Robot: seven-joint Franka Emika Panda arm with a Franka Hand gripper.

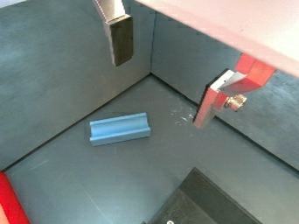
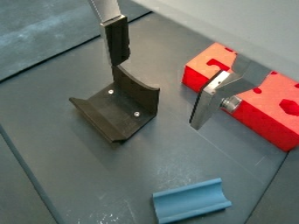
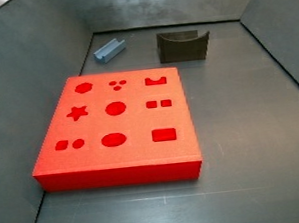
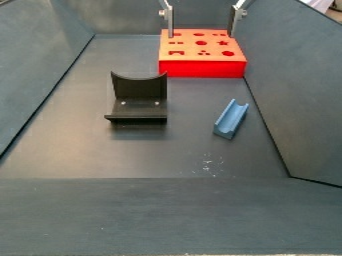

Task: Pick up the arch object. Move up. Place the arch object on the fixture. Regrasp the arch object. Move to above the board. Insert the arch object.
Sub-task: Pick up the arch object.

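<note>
- Grey-blue and small, the elongated arch object (image 4: 231,117) lies flat on the dark floor just beside the dark squat fixture (image 4: 136,98), nearer the side wall, with clear floor between the two.
- In a side view the arch object (image 3: 110,49) sits in the back corner beyond the large flat bright red board (image 3: 116,127), level with the fixture (image 3: 182,45) and apart from it.
- That same side view shows the board's recesses plainly: a star, circles, squares, an oval and an arch shape. No gripper appears in it.
- The gripper (image 4: 202,12) shows in a side view only as two silver finger tips at the top edge, above the far side of the board (image 4: 203,53).
- Both wrist views show the silver plate fingers (image 1: 121,35) with dark pads spread wide apart, nothing between them; the gripper (image 2: 163,74) hangs above the floor, over the gap between fixture (image 2: 117,107) and arch object.
- A wrist view shows the arch object (image 1: 121,129) with a shallow channel running along its upper face; another (image 2: 190,201) shows it lying apart from the fixture.
- The fixture's curved U-shaped dip holds nothing, and the board's recesses are all unfilled.
</note>
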